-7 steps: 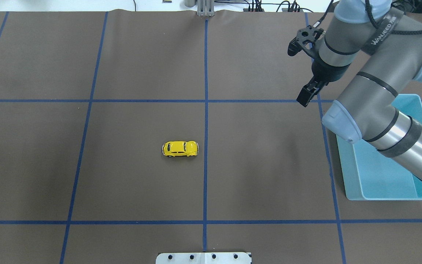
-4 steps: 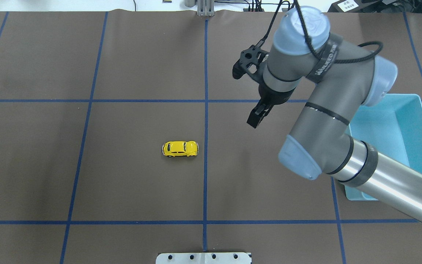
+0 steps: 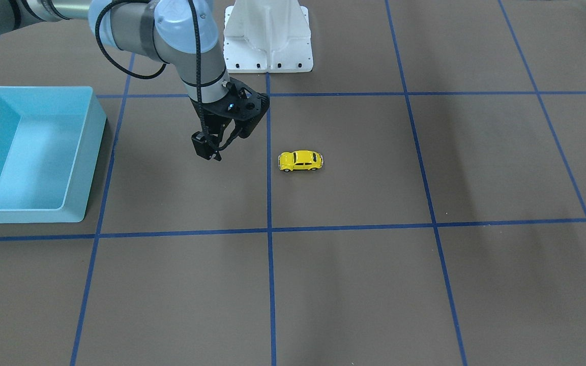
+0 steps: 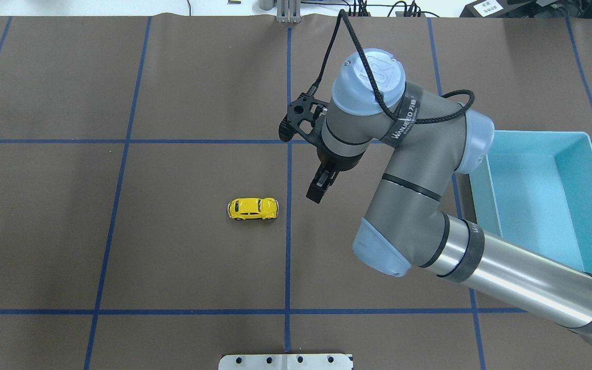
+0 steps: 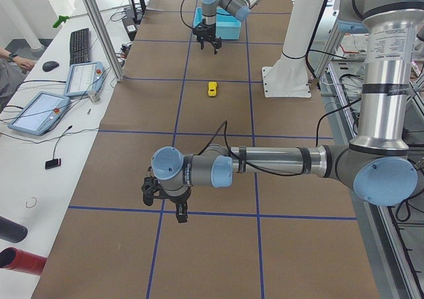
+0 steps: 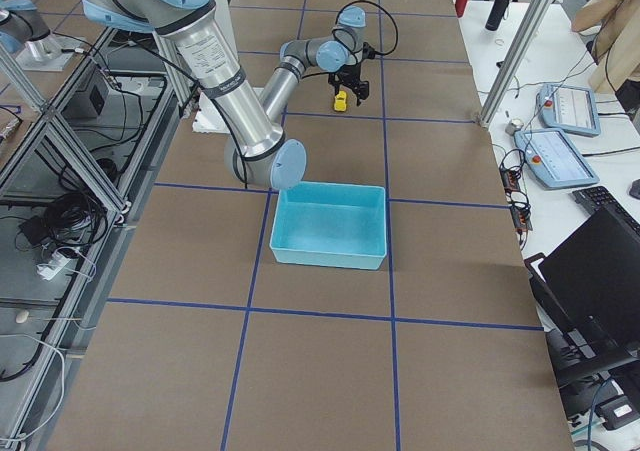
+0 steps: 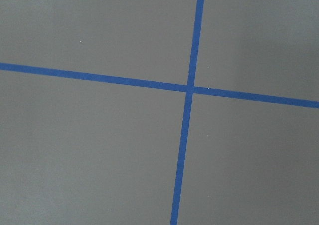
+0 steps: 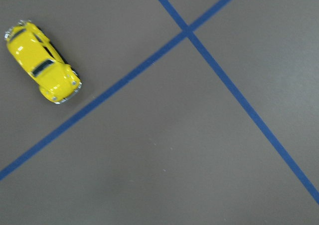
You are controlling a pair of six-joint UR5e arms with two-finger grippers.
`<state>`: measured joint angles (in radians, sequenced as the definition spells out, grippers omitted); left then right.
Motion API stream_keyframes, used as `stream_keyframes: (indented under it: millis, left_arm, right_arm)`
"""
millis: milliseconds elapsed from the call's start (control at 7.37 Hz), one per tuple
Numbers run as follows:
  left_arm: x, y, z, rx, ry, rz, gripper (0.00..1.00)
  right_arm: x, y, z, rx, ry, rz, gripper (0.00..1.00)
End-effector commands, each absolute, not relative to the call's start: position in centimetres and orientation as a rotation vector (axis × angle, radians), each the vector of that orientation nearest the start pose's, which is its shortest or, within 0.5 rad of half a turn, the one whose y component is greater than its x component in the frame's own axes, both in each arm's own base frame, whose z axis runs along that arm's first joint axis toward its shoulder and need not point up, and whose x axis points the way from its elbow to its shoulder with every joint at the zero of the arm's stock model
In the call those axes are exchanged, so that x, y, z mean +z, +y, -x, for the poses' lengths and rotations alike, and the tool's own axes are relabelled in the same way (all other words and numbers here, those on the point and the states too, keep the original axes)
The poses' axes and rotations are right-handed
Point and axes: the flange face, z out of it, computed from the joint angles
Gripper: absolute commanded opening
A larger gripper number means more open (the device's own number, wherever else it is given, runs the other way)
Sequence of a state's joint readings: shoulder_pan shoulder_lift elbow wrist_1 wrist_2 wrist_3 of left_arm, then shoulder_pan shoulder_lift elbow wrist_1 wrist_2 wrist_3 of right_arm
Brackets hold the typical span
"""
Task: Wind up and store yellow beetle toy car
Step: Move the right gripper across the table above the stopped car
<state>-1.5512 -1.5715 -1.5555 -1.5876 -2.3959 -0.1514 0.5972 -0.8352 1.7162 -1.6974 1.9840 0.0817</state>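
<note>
The yellow beetle toy car (image 4: 253,208) stands on its wheels on the brown mat, just left of the centre blue line; it also shows in the front view (image 3: 300,160) and at the upper left of the right wrist view (image 8: 42,68). My right gripper (image 4: 315,193) hangs above the mat, right of the car and apart from it, with its fingers wide open and empty; the front view shows it too (image 3: 206,152). The left gripper (image 5: 173,209) shows only in the exterior left view, far from the car, and I cannot tell whether it is open.
A light blue bin (image 4: 542,205) stands at the right side of the table, partly behind my right arm, and shows empty in the front view (image 3: 23,152). A white robot base plate (image 4: 285,361) sits at the near edge. Blue tape lines cross the mat.
My right arm has swung left from over the bin's far corner toward the table's centre, bringing the gripper close to the car. The car has not moved.
</note>
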Motion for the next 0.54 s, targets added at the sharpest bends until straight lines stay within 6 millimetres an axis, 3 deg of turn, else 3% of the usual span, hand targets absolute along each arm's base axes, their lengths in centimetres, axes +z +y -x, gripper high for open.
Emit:
stream_keyframes:
  millis: [0,136,407]
  left_arm:
    - [66.3,-47.7,5.3,-0.146,0.815,0.078,1.0]
    - [65.6,-46.2,5.3,-0.167,0.819,0.08,1.0]
    - [65.2,-42.5,5.2,-0.165,0.821,0.08,1.0]
  right_arm:
    - [15.5,-45.6,52.4,-1.073,-0.755,-0.518,1.0]
    - [15.2,-46.1,53.5,-1.06,-0.773,-0.534,1.0]
    - [14.3,-44.7,58.5,-1.108,-0.776,-0.519,1.0]
